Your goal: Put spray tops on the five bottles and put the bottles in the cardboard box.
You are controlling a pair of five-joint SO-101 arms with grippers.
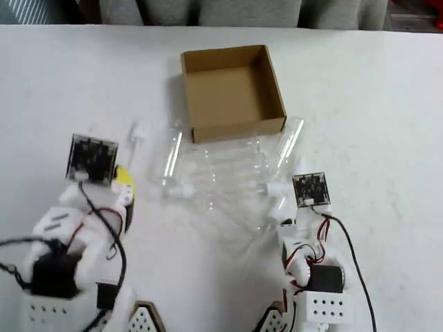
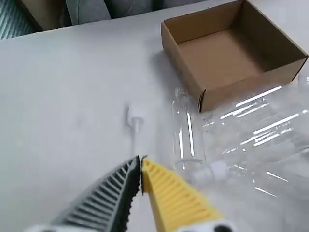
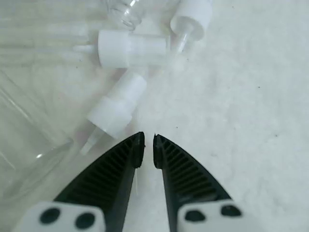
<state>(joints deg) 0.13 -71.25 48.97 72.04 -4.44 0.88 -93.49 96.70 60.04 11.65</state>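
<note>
Judging capping not begun, we see left hand (image 2: pixel 141 162) closed and right hand (image 3: pixel 145 140) slightly open, both empty; next, grasp a spray top (image 3: pixel 116 108) near the cardboard box (image 1: pixel 239 128).

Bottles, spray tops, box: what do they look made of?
The bottles look like clear glossy plastic, though glass can't be ruled out: the table shows through them and bright streaks run along their sides. The spray tops look like opaque white plastic with a satin finish and moulded steps. The cardboard box is plain brown matte cardboard with thin folded walls.
</note>
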